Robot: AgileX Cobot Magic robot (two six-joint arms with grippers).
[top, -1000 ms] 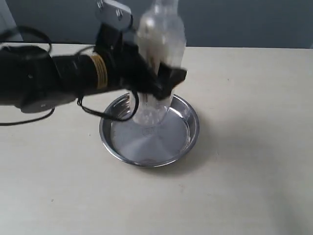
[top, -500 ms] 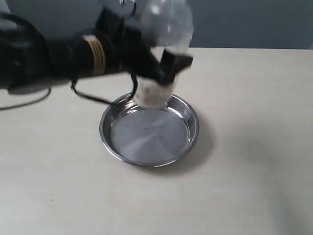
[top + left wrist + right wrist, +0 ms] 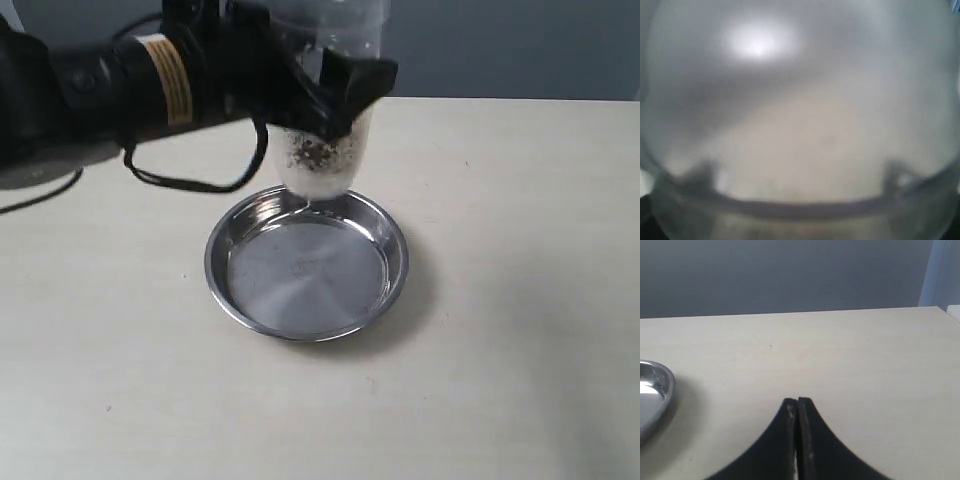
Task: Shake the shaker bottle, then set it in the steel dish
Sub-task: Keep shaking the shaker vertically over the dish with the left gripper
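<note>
The shaking step looks to be in hand. The left fingers are clenched around the middle of the shaker bottle and hold it roughly upright in the air, above the far rim of the steel dish. Its base is clear of the metal. Dark beads are scattered inside the lower half. In the left wrist view the frosted dome fills the picture, so nothing else can be read there.

The right fingers are pressed together with nothing between them. They point nearly level, well above the worktop, well apart from the steel dish, whose rim shows only at the edge of that view.

The next move, as I judge it, calls for bringing the bottle toward the near side until it is over the dish's flat middle. It then goes straight down to stand flat before the fingers let go. The dish is far wider than the bottle, so the rim leaves ample margin. The bare worktop around the dish leaves open room for the arm to back away.
</note>
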